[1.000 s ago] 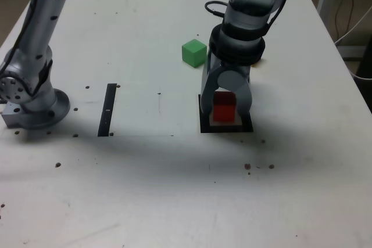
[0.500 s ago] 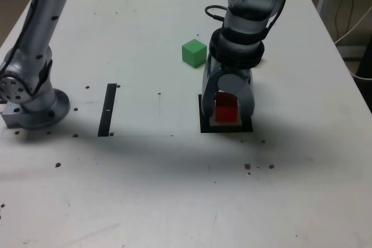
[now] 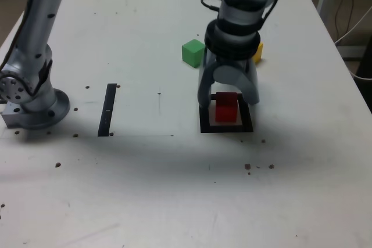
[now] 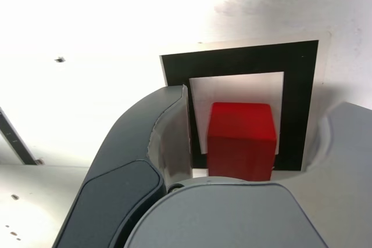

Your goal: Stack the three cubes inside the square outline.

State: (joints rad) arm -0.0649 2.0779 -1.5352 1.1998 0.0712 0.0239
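The red cube (image 3: 226, 109) sits on the white centre of the square outline (image 3: 226, 128). My gripper (image 3: 228, 100) stands open just over it, one finger on each side and a gap between each finger and the cube. In the wrist view the red cube (image 4: 241, 140) lies inside the square outline (image 4: 238, 62) with the gripper (image 4: 256, 105) spread around it, not touching. The green cube (image 3: 193, 52) rests on the table beyond the square, toward the exterior view's left. The yellow cube (image 3: 257, 51) peeks out from behind the arm at the exterior view's right.
A straight black strip (image 3: 107, 110) lies on the white table at the exterior view's left of the square. The arm's base (image 3: 32, 105) stands near the table's left edge. Small dark specks dot the tabletop (image 3: 174, 190).
The jaws have spread apart and let go of the red cube, which stays in the square. The gripper has risen slightly, uncovering the yellow cube behind the arm.
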